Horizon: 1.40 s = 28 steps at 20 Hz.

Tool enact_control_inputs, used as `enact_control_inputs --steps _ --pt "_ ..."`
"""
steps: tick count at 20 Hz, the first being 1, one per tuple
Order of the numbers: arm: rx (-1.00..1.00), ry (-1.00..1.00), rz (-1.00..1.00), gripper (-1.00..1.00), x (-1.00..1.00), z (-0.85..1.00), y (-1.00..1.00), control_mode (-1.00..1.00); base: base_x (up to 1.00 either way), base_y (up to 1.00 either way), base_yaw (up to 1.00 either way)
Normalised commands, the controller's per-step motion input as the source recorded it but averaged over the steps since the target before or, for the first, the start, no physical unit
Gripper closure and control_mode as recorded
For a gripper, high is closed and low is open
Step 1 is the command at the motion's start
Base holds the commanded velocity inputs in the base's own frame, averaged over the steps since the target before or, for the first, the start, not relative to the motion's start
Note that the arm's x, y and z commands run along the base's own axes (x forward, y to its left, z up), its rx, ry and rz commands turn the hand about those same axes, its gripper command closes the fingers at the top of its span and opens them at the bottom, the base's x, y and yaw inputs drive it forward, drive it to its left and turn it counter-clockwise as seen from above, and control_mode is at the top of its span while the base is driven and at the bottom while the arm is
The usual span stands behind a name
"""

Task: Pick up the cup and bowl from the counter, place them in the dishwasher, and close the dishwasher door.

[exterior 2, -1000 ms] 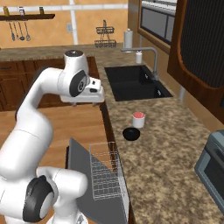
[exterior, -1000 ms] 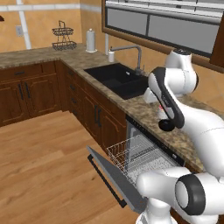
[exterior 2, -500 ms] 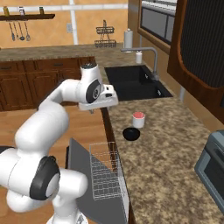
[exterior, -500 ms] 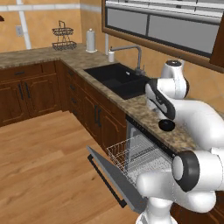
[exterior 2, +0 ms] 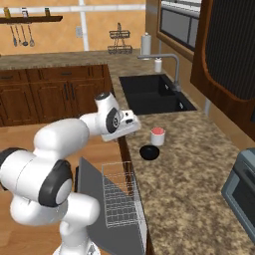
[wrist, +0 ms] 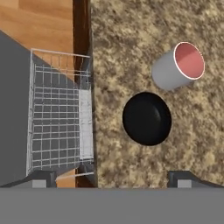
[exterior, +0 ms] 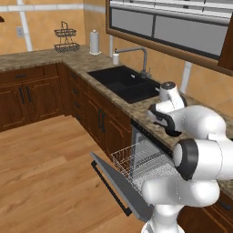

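Hand view, jaws wide, empty, above bowl (wrist: 147,118)

Glossy white rounded arm segments, dark grey joint rings, small dark fingertips (wrist: 186,176).

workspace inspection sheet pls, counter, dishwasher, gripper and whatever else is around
surface: speckled granite counter, cup and bowl standing on it
cup: white, pink-red inside, upright, beside the bowl, not touching it
bowl: black, upright on the counter near its front edge
dishwasher: white wire rack pulled out, nothing in it
dishwasher door: dropped open
clutter: paper-towel roll and wire basket on the far counter; microwave at the right
gripper: open, holding nothing, above the counter edge near the bowl
cables: nothing seen
surroundings: black sink with faucet, dark wooden cabinets, wood floor
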Motion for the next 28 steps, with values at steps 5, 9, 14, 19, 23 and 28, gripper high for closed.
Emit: enact_control_inputs --steps 5,9,14,19,23,28 --pt "0.01 0.00 0.00 -1.00 0.43 -0.52 -0.53 -1.00 0.00 0.00 0.00" --pt "0.01 0.01 0.00 -1.00 0.38 -0.64 -0.30 -1.00 0.00 0.00 0.00" --pt "0.00 0.02 0.00 -1.00 0.38 -0.67 -0.07 -1.00 0.00 0.00 0.00" --pt "0.00 0.01 0.00 -1.00 0.42 -0.49 -0.04 -1.00 0.00 0.00 0.00" --pt "0.00 0.02 0.00 -1.00 0.35 -0.29 -0.16 -1.00 0.00 0.00 0.00" --pt "0.00 0.03 0.00 -1.00 0.38 -0.28 -0.20 -1.00 0.00 0.00 0.00"
